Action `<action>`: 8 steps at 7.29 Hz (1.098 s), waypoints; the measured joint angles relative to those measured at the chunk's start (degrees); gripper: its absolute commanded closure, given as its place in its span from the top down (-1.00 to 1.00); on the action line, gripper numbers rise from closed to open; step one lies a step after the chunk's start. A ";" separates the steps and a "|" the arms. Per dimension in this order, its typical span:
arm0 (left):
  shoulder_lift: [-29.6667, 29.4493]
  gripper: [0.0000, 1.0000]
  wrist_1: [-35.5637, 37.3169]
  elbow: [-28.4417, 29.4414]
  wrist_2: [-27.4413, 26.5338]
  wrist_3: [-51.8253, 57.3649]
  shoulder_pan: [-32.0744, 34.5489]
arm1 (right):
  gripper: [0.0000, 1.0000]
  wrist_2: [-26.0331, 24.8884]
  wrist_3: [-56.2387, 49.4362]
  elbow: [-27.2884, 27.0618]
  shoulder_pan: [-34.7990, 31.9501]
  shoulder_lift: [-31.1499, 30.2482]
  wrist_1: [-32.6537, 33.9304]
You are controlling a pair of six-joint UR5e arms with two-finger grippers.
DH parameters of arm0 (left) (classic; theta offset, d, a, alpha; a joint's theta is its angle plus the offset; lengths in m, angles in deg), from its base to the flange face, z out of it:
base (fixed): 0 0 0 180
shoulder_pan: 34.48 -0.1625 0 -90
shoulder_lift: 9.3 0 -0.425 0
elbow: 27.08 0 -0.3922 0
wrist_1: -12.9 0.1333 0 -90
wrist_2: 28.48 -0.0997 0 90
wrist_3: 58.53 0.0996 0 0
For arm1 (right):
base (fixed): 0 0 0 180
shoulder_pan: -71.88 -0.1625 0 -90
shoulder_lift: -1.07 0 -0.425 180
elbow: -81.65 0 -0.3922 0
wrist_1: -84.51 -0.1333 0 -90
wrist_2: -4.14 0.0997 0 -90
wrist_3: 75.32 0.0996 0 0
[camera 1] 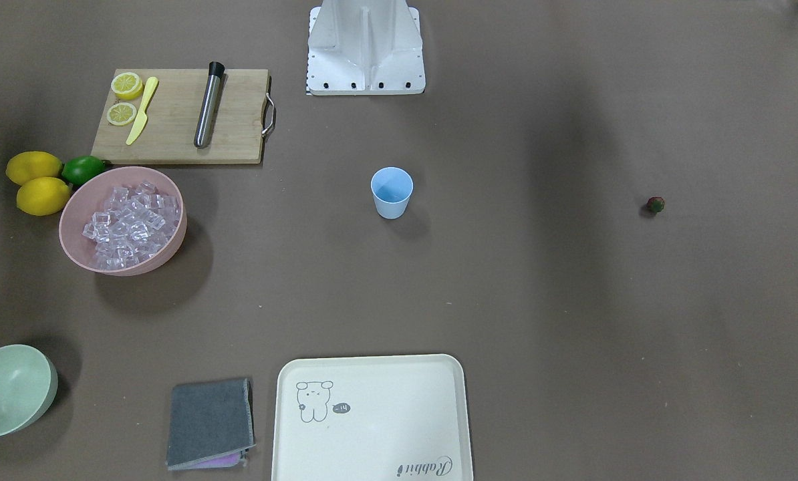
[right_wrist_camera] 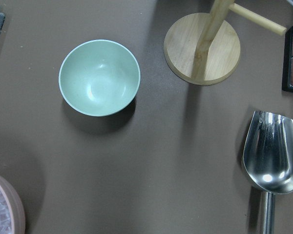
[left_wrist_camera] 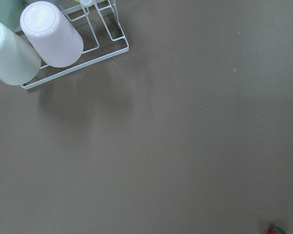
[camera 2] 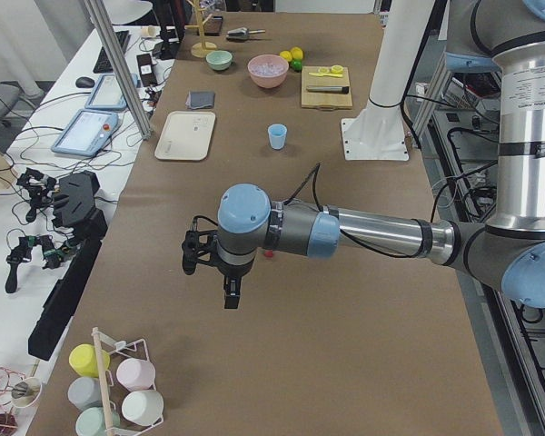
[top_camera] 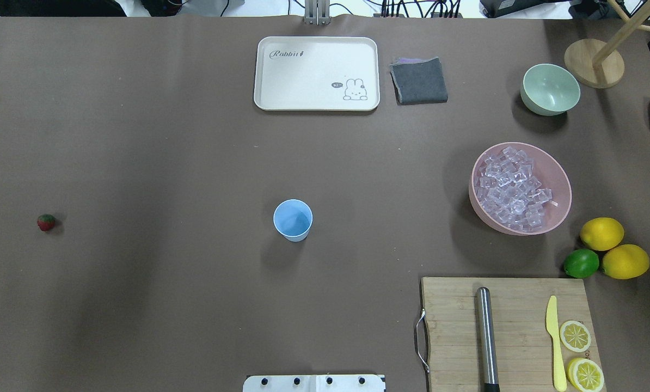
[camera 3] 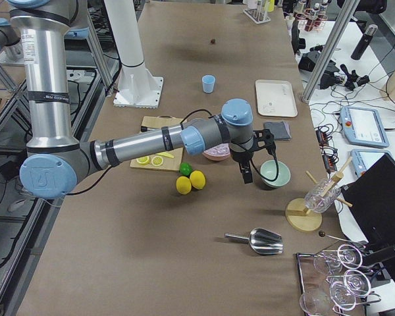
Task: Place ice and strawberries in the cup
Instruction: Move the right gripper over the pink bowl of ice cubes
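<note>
The light blue cup (top_camera: 293, 220) stands upright mid-table and looks empty (camera 1: 392, 192). Ice (top_camera: 513, 188) fills the pink bowl (top_camera: 563, 188) on the robot's right side (camera 1: 131, 224). One tiny strawberry (top_camera: 46, 222) lies alone far to the robot's left (camera 1: 655, 204) and shows at the bottom edge of the left wrist view (left_wrist_camera: 276, 229). My left gripper (camera 2: 220, 277) hangs above the table near that berry; I cannot tell if it is open or shut. My right gripper (camera 3: 253, 164) hovers between the pink bowl and the pale green bowl (right_wrist_camera: 99, 77); I cannot tell its state either.
A cutting board (top_camera: 510, 305) holds lemon slices, a yellow knife and a steel muddler. Two lemons (top_camera: 602, 234) and a lime (top_camera: 581, 263) lie beside it. A white tray (top_camera: 317, 73), grey cloth (top_camera: 418, 80), metal scoop (right_wrist_camera: 272, 156), wooden stand (right_wrist_camera: 202, 48) and cup rack (left_wrist_camera: 53, 41) stand around.
</note>
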 measured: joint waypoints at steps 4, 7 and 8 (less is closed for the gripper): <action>0.00 0.96 0.12 -0.44 0.01 0.00 0.05 | 1.00 -0.06 0.00 0.13 0.00 0.30 0.02; -0.99 0.96 0.15 -0.32 -0.15 -0.02 -0.22 | 1.00 -0.08 1.07 0.12 0.00 0.46 -0.07; -1.83 0.96 0.17 0.18 -0.32 -0.10 -0.94 | 1.00 -0.11 1.71 0.15 0.00 0.50 -0.33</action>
